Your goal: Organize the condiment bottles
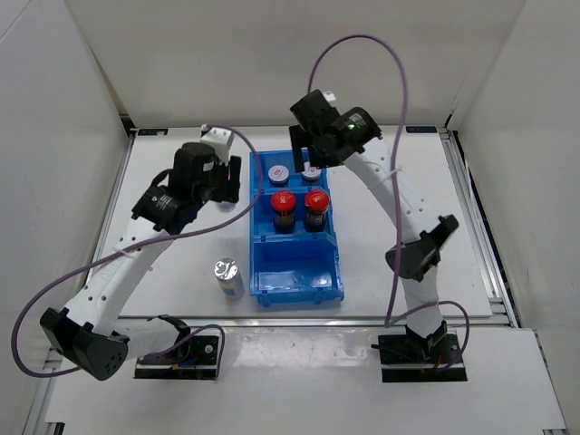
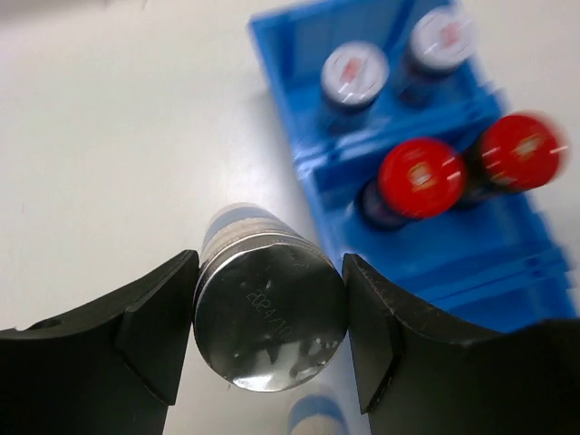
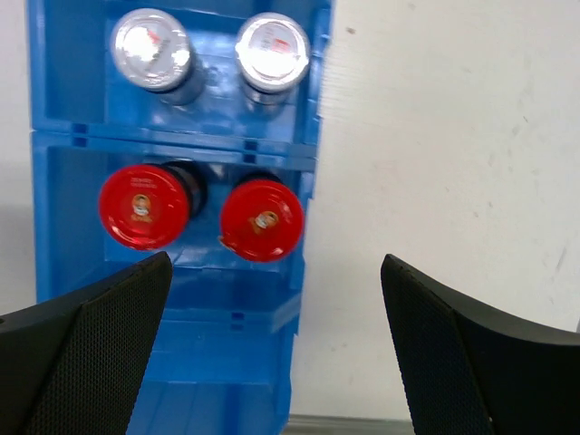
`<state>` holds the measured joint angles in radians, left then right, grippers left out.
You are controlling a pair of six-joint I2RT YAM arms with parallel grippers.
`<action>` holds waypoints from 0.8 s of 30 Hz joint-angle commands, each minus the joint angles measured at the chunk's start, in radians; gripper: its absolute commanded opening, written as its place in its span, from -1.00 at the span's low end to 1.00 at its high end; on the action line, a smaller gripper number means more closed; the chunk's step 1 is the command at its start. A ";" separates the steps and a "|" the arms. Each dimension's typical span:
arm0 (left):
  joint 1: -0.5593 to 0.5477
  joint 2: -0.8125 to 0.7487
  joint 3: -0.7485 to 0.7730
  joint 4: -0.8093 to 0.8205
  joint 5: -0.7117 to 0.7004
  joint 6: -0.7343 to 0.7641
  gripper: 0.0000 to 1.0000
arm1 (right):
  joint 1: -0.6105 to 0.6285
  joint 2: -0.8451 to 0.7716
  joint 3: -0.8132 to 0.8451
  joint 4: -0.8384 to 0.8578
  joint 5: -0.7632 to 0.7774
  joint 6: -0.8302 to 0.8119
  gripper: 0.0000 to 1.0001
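Observation:
My left gripper [image 2: 270,272] is shut on a silver-capped bottle [image 2: 269,313] and holds it just left of the blue bin [image 2: 426,263]. In the top view this gripper [image 1: 231,181] hides that bottle. A second silver-capped bottle [image 1: 227,275] stands on the table left of the bin's near end. Two grey-lidded bottles [image 1: 279,174] [image 1: 311,170] stand in the far compartment. Two red-capped bottles [image 1: 284,203] [image 1: 315,203] stand in the middle compartment. My right gripper [image 3: 276,263] is open and empty above the bin's right edge; in the top view it [image 1: 306,149] is over the bin's far end.
The bin's near compartment [image 1: 297,265] holds nothing. White walls enclose the table on the left, back and right. A purple cable [image 1: 381,54] loops above the right arm.

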<state>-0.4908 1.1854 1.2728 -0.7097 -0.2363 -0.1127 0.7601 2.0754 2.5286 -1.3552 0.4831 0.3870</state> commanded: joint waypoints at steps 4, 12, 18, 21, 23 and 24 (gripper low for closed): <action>-0.129 0.065 0.258 0.033 0.281 0.087 -0.79 | -0.131 -0.192 -0.209 -0.266 0.019 0.154 0.98; -0.385 0.163 0.239 0.077 0.391 0.033 -0.79 | -0.263 -0.397 -0.496 -0.133 -0.049 0.167 0.98; -0.486 0.154 0.059 0.213 0.364 -0.044 -0.79 | -0.286 -0.442 -0.518 -0.142 -0.083 0.128 0.98; -0.517 0.201 0.014 0.259 0.332 -0.054 -0.79 | -0.286 -0.489 -0.548 -0.142 -0.083 0.108 0.98; -0.532 0.232 -0.047 0.315 0.322 -0.090 -0.79 | -0.286 -0.523 -0.568 -0.142 -0.107 0.089 0.98; -0.542 0.241 -0.061 0.338 0.322 -0.090 -0.79 | -0.286 -0.523 -0.580 -0.142 -0.118 0.089 0.98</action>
<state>-1.0164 1.4193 1.2427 -0.5365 0.1085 -0.1596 0.4740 1.5997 1.9717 -1.3529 0.3969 0.5003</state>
